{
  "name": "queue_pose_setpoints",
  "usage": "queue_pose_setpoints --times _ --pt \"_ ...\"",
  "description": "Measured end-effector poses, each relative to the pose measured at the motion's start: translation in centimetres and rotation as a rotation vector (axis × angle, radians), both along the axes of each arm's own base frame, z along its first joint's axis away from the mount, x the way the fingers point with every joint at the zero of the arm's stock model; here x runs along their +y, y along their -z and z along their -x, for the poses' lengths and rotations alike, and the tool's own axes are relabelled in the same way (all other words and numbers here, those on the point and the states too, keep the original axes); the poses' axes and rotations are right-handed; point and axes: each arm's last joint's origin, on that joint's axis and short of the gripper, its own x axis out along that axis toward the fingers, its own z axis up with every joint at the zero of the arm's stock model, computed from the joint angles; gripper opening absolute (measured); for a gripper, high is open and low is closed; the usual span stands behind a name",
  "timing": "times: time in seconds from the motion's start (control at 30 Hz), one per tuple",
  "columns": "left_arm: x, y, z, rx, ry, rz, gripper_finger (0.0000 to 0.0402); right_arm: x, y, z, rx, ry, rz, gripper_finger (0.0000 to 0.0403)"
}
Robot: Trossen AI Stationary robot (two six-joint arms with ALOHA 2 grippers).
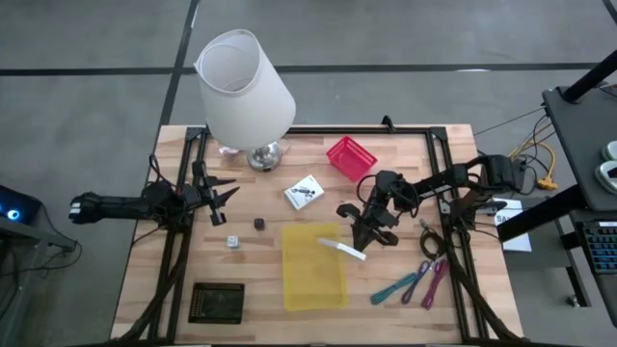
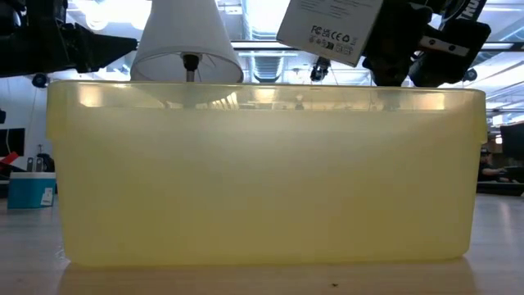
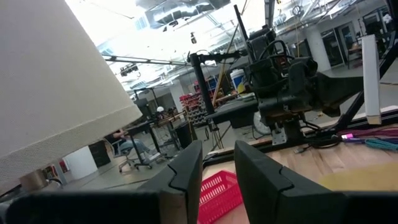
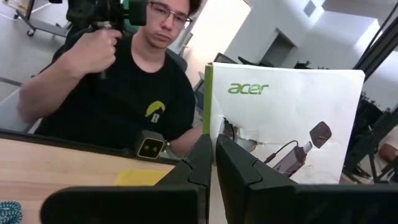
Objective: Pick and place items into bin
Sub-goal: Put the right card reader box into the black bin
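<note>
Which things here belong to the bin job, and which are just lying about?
Job: yellow bin, card held by right gripper, second card, dark cube, white cube, teal strip, pink strip, cable.
Lying about: lamp, red basket, black tray; left gripper idle.

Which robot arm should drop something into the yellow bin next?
Right, probably: the right pincer already grips a white card over the yellow bin. The left pincer waits empty beside the lamp.

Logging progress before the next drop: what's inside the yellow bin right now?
From above, the yellow bin shows nothing inside; the white card in the right gripper hangs over its upper right edge. From table height, its cloudy wall hides the contents.
</note>
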Motion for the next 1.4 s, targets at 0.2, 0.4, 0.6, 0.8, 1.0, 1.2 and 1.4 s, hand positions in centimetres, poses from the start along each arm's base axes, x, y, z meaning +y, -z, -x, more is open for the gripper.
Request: queue_pose_setpoints --times 0.2,0.4,0.6,0.8,1.0,1.2,1.4 --pt "-0.2 0.2 -0.2 0.02 0.064 -0.014 0.008 0.0 0.0 0.0 0.0 0.001 0.0 0.0008" --pt "-1.0 0.2 -0.7 0.033 0.328 -0.071 0.008 0.0 0.0 0.0 0.004 0.003 -0.002 0.0008" --pt "-1.0 0.3 -1.1 0.045 0.342 -0.073 0.008 -0.1 0.0 -0.1 0.006 0.033 -0.005 0.0008" --pt "-1.0 0.2 -1.4 0.035 0.342 -0.075 0.008 -0.1 0.0 -0.1 0.009 0.037 -0.007 0.0008" --pt "-1.0 0.1 -1.8 0.02 0.342 -0.077 0.008 -0.1 0.0 -0.1 0.009 0.039 -0.007 0.0008" --pt "-1.0 0.0 -2.2 0.006 0.345 -0.081 0.008 -0.1 0.0 -0.1 0.009 0.057 -0.009 0.0008" --pt "-1.1 0.0 -2.7 -0.001 0.348 -0.083 0.008 -0.1 0.0 -0.1 0.01 0.056 -0.009 0.0008"
